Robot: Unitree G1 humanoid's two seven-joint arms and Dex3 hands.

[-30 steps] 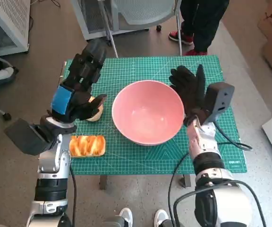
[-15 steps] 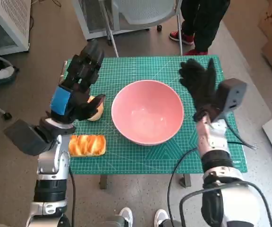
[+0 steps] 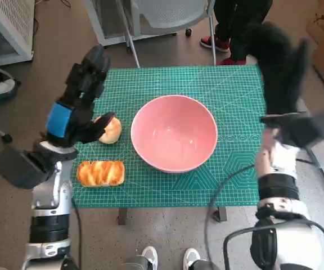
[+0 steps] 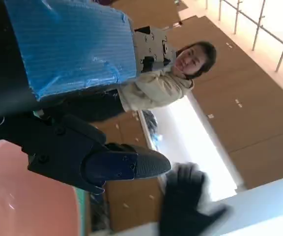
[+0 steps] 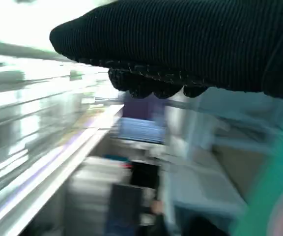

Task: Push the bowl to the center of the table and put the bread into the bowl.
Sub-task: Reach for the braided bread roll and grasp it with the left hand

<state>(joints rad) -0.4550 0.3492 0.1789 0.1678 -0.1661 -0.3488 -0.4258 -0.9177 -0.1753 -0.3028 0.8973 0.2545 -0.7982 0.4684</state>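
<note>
A wide pink plastic bowl is sitting mid-worktop on the green cutting mat. The left robot hand is hovering with fingers spread, holding nothing, just beside a round pale bun; a glazed golden bread loaf is lying nearer the robot. The right robot hand, blurred, is raised off the mat, well apart from the bowl, fingers apart.

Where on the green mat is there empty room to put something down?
The mat is bare right of the pink bowl, and behind it along the far edge. The left side is crowded: round bun, long bread and the left hand.
</note>
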